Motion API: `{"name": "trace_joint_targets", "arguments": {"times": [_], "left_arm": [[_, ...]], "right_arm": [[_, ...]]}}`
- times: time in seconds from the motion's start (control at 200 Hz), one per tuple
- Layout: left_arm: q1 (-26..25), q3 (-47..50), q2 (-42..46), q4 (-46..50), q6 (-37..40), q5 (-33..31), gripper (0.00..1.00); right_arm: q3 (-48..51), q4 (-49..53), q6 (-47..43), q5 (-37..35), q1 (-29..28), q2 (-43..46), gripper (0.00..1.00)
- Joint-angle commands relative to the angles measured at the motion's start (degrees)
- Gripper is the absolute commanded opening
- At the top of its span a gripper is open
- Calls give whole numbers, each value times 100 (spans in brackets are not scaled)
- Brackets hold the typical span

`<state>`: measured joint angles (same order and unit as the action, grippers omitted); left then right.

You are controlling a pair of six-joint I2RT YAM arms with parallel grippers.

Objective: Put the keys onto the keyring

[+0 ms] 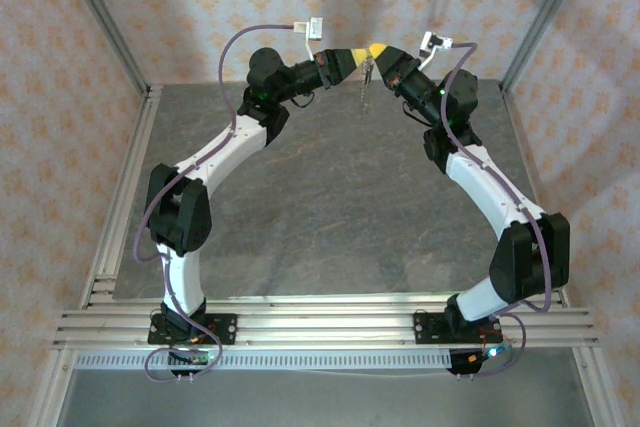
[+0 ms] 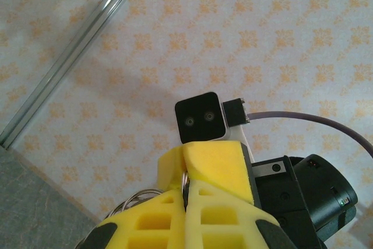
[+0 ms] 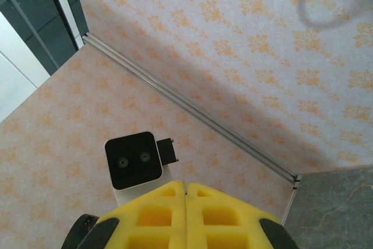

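Observation:
Both arms are raised over the far side of the table, and their yellow fingertips meet tip to tip. My left gripper is shut on the keyring. Silvery loops of the keyring stick out to the left of the fingers, and one edge shows in the seam between them. A short beaded chain hangs below the meeting point. My right gripper is shut, its tips pressed against the left tips where the ring's edge emerges. I cannot tell if it pinches the ring. The keys are hidden.
The grey table lies well below both grippers. Patterned walls and metal corner posts enclose the back and sides. Each wrist camera sees the other: the right one and the left one.

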<state>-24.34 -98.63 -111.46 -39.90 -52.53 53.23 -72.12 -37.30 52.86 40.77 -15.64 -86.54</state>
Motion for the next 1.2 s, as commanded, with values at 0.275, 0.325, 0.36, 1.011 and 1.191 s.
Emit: {"name": "trace_joint_targets", "arguments": {"times": [0.275, 0.325, 0.36, 1.011, 1.191], "left_arm": [[-89, -319, 230, -152, 142, 56, 0], [-89, -322, 231, -152, 147, 55, 0], [-89, -316, 230, -155, 146, 50, 0], [420, -511, 494, 1106, 811, 449, 37], [474, -981, 256, 1729, 1127, 913, 39]], "right_arm": [[-304, 398, -271, 669, -83, -85, 1], [-294, 431, -300, 650, -82, -80, 0], [-286, 459, -327, 630, -87, -70, 0], [-835, 1275, -921, 1743, 610, -259, 0], [-1055, 1392, -1017, 2210, 720, -430, 0]]}}
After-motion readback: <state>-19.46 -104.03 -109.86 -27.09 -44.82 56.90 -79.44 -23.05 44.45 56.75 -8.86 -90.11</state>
